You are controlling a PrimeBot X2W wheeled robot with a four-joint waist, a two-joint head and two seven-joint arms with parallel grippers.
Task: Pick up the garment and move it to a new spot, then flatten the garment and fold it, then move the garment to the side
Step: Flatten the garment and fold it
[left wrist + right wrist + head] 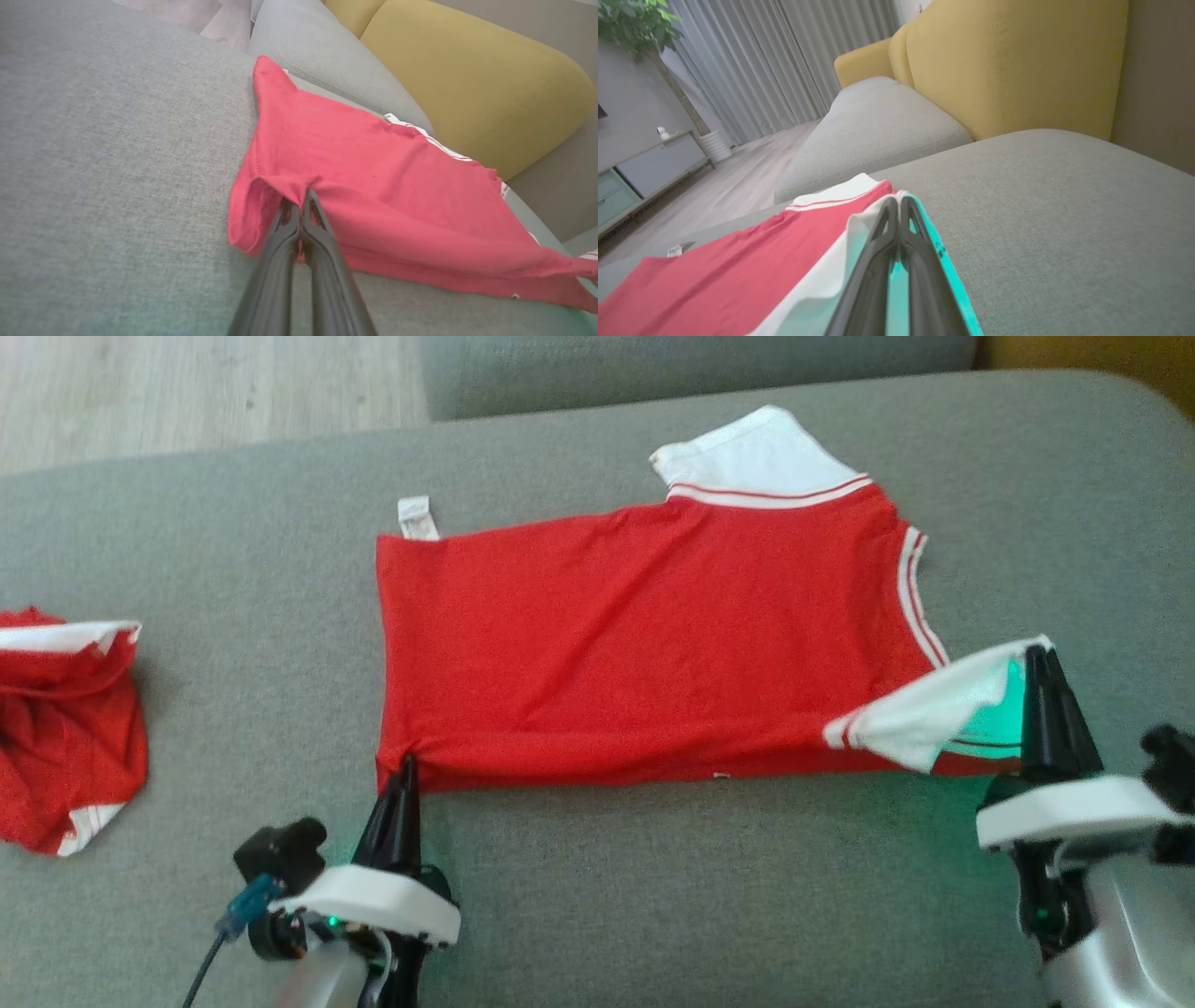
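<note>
A red T-shirt garment (644,644) with white sleeves lies spread across the grey sofa cushion (653,896). My left gripper (407,767) is shut on the garment's near-left hem corner; the left wrist view shows red cloth (373,196) bunched between the closed fingers (301,205). My right gripper (1038,658) is shut on the near white sleeve (924,714), lifted off the cushion. In the right wrist view the closed fingertips (896,205) pinch the sleeve's white edge (822,289), tinted green by the gripper light. The far white sleeve (756,453) lies flat.
Another crumpled red-and-white garment (65,728) sits at the cushion's left edge. A second grey cushion (873,130) and a yellow backrest (1008,65) lie beyond. Wooden floor (187,383), a cabinet (649,168) and a potted plant (640,23) stand further off.
</note>
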